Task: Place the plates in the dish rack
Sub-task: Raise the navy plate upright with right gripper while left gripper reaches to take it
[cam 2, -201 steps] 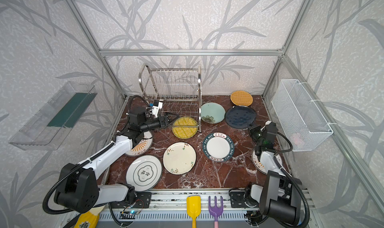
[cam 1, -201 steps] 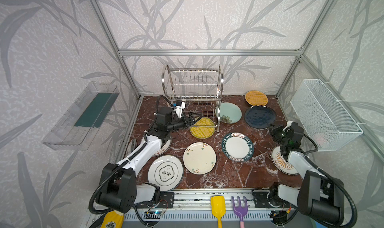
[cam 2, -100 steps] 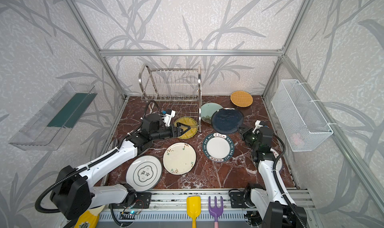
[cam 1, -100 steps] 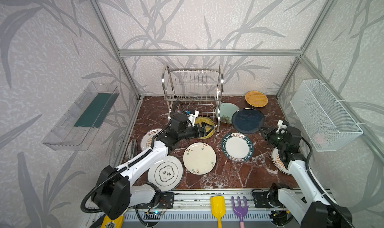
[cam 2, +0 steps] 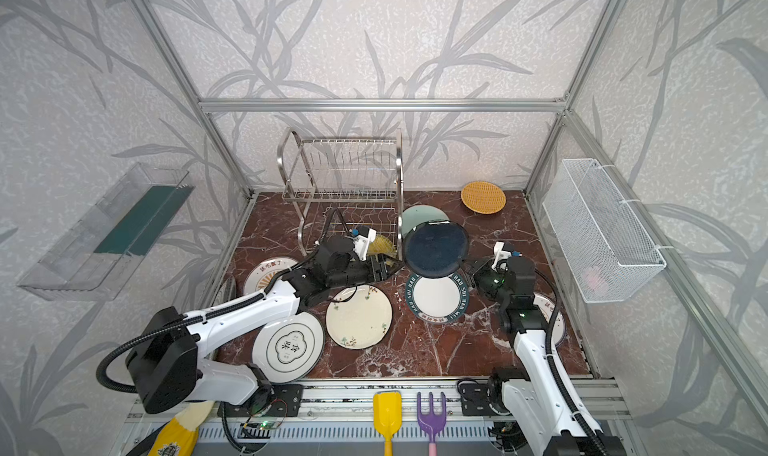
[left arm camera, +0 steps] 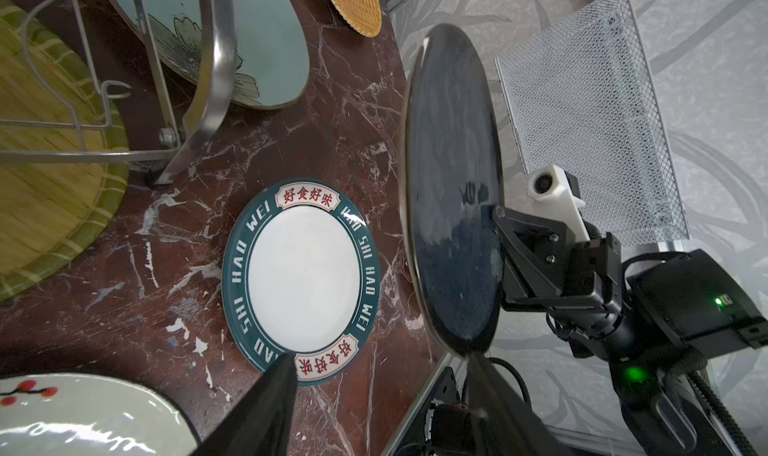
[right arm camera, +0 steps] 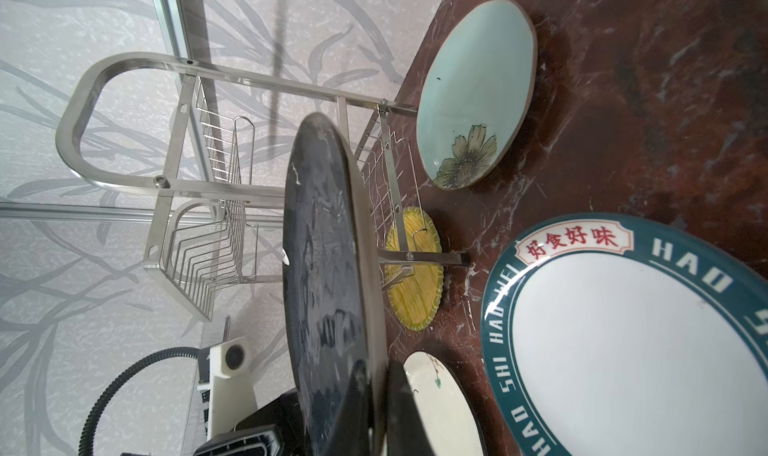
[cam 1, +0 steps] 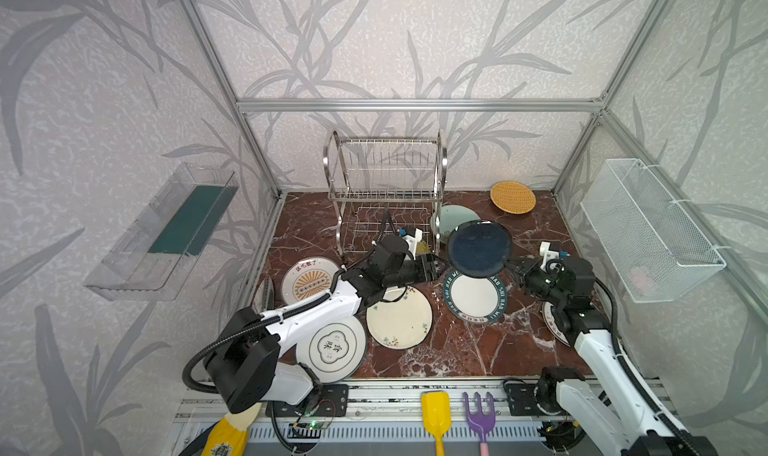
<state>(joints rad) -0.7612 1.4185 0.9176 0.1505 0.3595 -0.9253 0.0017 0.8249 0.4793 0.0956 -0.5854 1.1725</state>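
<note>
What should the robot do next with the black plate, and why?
Probably close the left end effector on the rim of the black plate. The right end effector holds it off the table, and the left one's open fingers sit at its edge.

White capitals reading "HAO SHI HAO WEI" ring the teal-rimmed white plate (left arm camera: 301, 281), with red characters 好食好味 in two cream panels on the rim; in a top view, the Chinese-character white plate (cam 1: 332, 346) bears 食味 at its centre, while red script on an orange-sunburst plate (cam 1: 309, 281) is too small to read
</note>
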